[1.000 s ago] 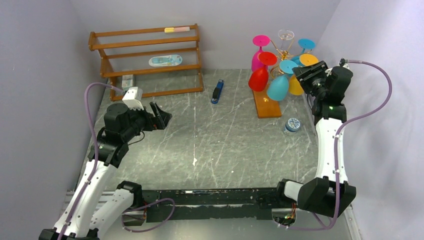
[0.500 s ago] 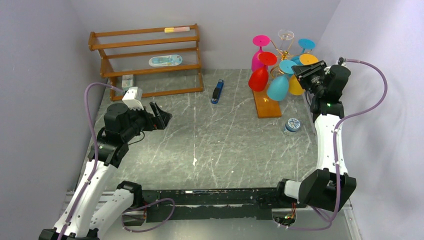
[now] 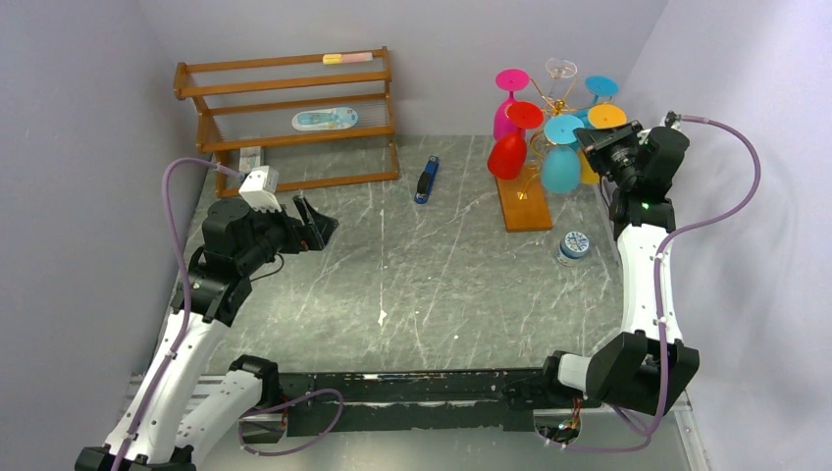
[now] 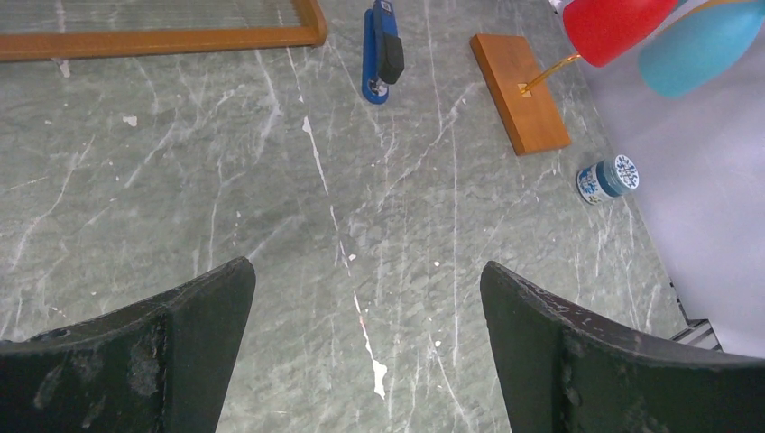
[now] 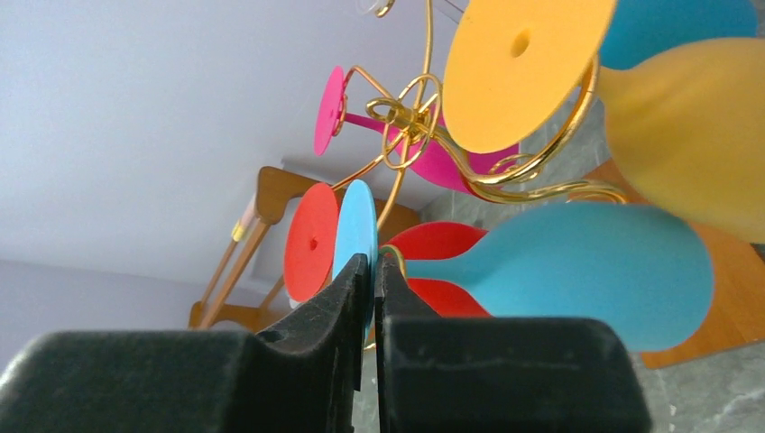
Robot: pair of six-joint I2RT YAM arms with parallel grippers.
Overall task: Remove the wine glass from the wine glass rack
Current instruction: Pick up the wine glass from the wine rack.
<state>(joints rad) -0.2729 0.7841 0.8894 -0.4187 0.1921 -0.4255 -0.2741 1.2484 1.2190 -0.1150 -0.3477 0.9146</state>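
The wine glass rack (image 3: 546, 106) is a gold wire stand on an orange-brown base (image 3: 522, 206) at the back right. Several coloured glasses hang from it upside down. A light blue wine glass (image 3: 560, 169) hangs nearest the right arm. My right gripper (image 3: 591, 139) is shut on the edge of its round foot (image 5: 358, 225), with the blue bowl (image 5: 586, 271) just to the right of the fingers. Red (image 5: 311, 242), pink (image 5: 330, 108) and yellow (image 5: 519, 68) glasses hang around the gold arms (image 5: 406, 117). My left gripper (image 3: 319, 228) hovers open over the left of the table, holding nothing.
A brown slatted shelf (image 3: 289, 113) stands at the back left. A blue stapler (image 3: 426, 180) lies mid-table and a small blue-lidded jar (image 3: 574, 245) sits near the rack's base. The right wall is close behind the right arm.
My right gripper has closed from part open onto the blue glass's foot, and the blue bowl has swung a little to the right. The left arm has hardly moved.
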